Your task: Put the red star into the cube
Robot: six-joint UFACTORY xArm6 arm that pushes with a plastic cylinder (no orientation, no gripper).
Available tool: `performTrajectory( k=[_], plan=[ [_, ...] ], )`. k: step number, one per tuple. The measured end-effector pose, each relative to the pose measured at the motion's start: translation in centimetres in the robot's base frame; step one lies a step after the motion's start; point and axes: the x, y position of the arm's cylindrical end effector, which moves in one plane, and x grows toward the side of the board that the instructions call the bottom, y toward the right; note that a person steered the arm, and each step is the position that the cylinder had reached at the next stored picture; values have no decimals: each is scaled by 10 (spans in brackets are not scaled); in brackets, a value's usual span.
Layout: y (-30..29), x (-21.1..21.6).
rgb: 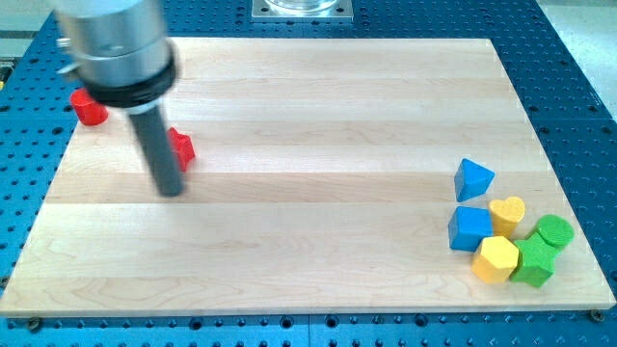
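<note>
A red block [181,147], its shape partly hidden by the rod, lies near the view's left, just right of my rod. My tip [171,190] rests on the board just below and left of that block. A second red block [90,108] sits at the far left, partly behind the arm's body. The one just right of my rod is the star. The blue cube [469,228] stands at the view's lower right, far from my tip.
Around the blue cube: a blue triangle-like block [473,178] above it, a yellow heart [507,214], a yellow hexagon [496,258], a green block [533,262] and a green cylinder [554,231]. The wooden board [318,106] lies on a blue perforated table.
</note>
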Motion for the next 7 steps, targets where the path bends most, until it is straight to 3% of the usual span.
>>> performTrajectory(
  k=[2,3,4,5,7],
  plan=[
    [-5,-52],
    [130,-36],
    [111,-17],
    [122,-51],
    [257,-9]
  ],
)
